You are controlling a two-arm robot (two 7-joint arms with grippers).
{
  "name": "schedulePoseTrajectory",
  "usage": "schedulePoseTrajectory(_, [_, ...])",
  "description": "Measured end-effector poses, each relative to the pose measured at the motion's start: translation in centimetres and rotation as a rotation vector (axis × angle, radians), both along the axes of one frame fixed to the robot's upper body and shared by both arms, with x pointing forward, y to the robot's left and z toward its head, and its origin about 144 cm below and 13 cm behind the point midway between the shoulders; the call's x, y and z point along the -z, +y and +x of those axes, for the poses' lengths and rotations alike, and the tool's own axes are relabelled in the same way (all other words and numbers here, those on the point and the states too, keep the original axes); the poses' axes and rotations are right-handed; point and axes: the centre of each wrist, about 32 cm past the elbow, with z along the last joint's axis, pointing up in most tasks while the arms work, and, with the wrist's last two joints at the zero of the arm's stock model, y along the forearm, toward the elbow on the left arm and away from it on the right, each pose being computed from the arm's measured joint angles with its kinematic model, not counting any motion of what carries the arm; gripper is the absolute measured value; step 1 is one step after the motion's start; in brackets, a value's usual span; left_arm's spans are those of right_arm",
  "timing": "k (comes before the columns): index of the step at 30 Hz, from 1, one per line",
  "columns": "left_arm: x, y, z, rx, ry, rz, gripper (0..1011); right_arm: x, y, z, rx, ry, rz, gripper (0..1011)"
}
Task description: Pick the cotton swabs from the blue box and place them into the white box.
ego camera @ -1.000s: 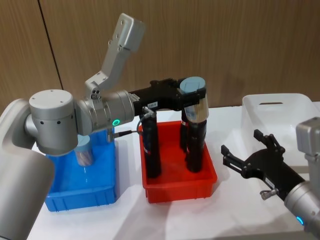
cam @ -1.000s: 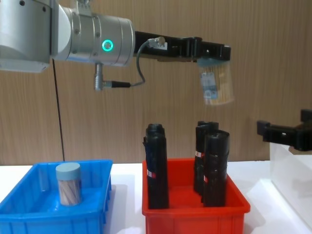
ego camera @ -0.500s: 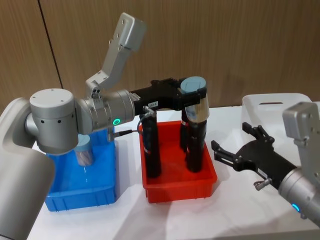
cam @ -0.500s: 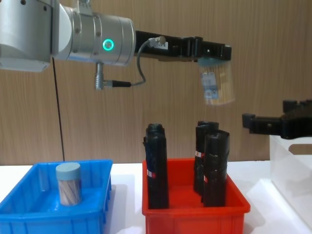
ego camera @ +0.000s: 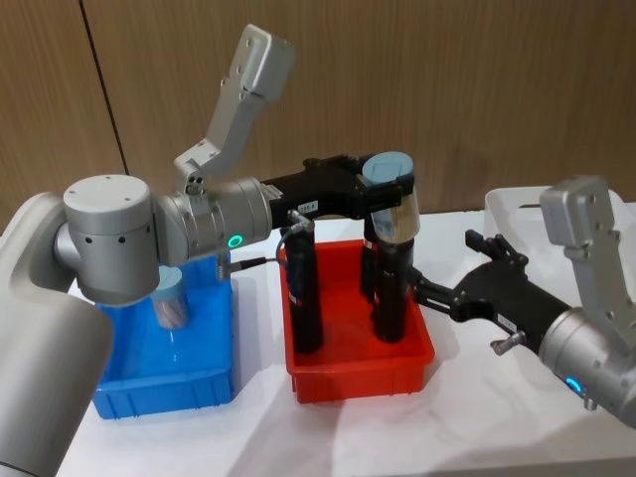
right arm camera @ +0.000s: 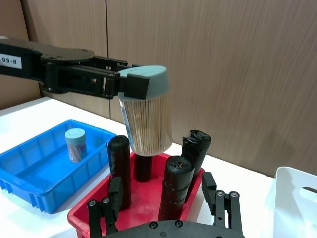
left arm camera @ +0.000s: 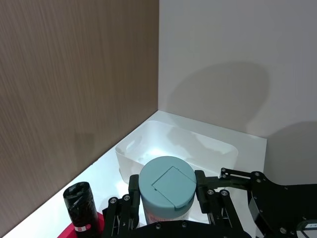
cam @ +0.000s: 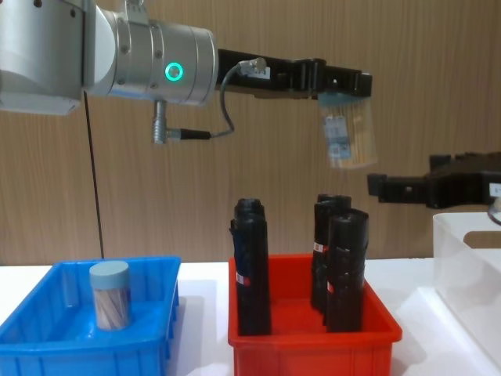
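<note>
My left gripper (ego camera: pixel 390 187) is shut on the lid end of a cotton swab jar (ego camera: pixel 396 204), holding it in the air above the red bin. The same jar (cam: pixel 350 141) hangs upright with its label showing, and its pale blue lid (left arm camera: pixel 167 185) sits between the fingers. A second jar of cotton swabs (ego camera: pixel 169 299) stands in the blue box (ego camera: pixel 159 390) at the left. My right gripper (ego camera: pixel 444 264) is open, just right of the held jar and slightly below it, apart from it. The white box (ego camera: pixel 517 205) stands at the far right.
A red bin (ego camera: pixel 358 374) between the two boxes holds four tall black wrapped rolls (cam: pixel 251 266) that stand under the held jar. A wooden wall runs close behind the table. White tabletop (ego camera: pixel 457 417) lies in front of the bins.
My right gripper has moved left and up from beside the white box toward the held jar. The left arm and its jar have stayed put.
</note>
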Motion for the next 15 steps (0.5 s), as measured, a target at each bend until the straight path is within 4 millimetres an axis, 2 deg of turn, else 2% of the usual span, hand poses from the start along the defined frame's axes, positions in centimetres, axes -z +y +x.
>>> schedulePoseTrajectory(15, [0.0,0.0,0.0,0.000,0.000,0.000,669,-1.2,0.9,1.9,-0.016,-0.007,-0.004,1002])
